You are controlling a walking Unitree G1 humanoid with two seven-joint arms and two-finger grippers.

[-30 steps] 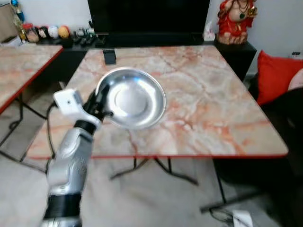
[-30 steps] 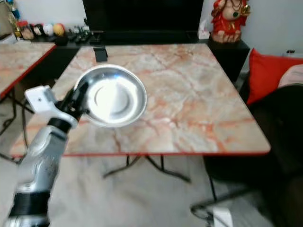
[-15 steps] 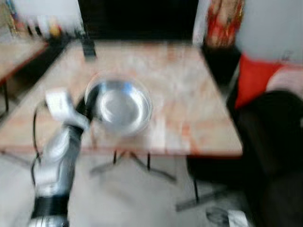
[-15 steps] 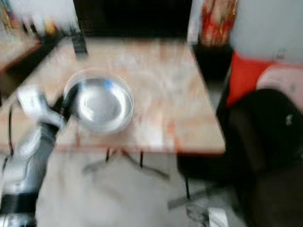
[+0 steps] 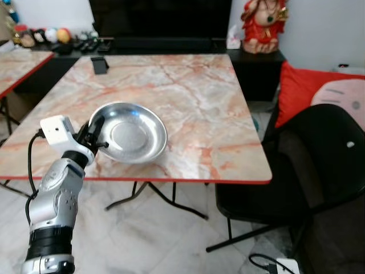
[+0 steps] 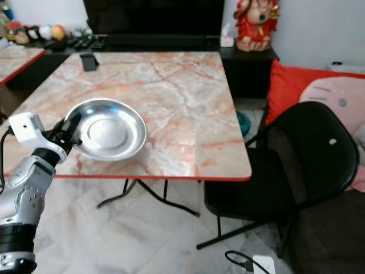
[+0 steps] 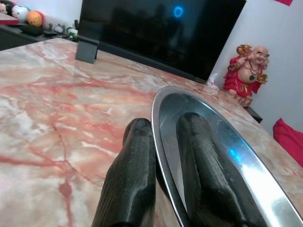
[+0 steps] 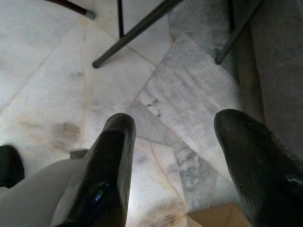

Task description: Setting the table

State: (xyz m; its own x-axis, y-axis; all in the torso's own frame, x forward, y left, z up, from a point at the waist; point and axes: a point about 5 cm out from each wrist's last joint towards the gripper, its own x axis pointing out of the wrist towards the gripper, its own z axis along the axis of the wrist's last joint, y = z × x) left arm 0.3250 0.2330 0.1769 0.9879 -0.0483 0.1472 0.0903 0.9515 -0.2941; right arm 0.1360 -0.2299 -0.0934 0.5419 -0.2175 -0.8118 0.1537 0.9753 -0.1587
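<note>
Steel bowl [image 5: 130, 133] carried in left hand's grip since earlier frame; camera has shifted rightward. Bowl is over worktop [image 5: 188, 97] near its front-left edge, rim clamped between left hand [image 7: 163, 142] fingers. Right hand [image 8: 184, 142] spread wide, grasping nothing, above floor [image 8: 156, 90]. Black chair [image 6: 296, 165] beside worktop

A shallow round steel bowl [image 5: 130, 134], shiny and empty, with a flat base and a wide sloping rim. The left claw [image 5: 92, 135] grips its rim on the side nearest the robot's left: in the wrist view one finger [image 7: 129, 184] lies outside the rim and the other inside. The bowl extends away from the claw, to its right, over the marble tabletop [image 5: 188, 91] near the front edge. Its base does not touch the tabletop.
</note>
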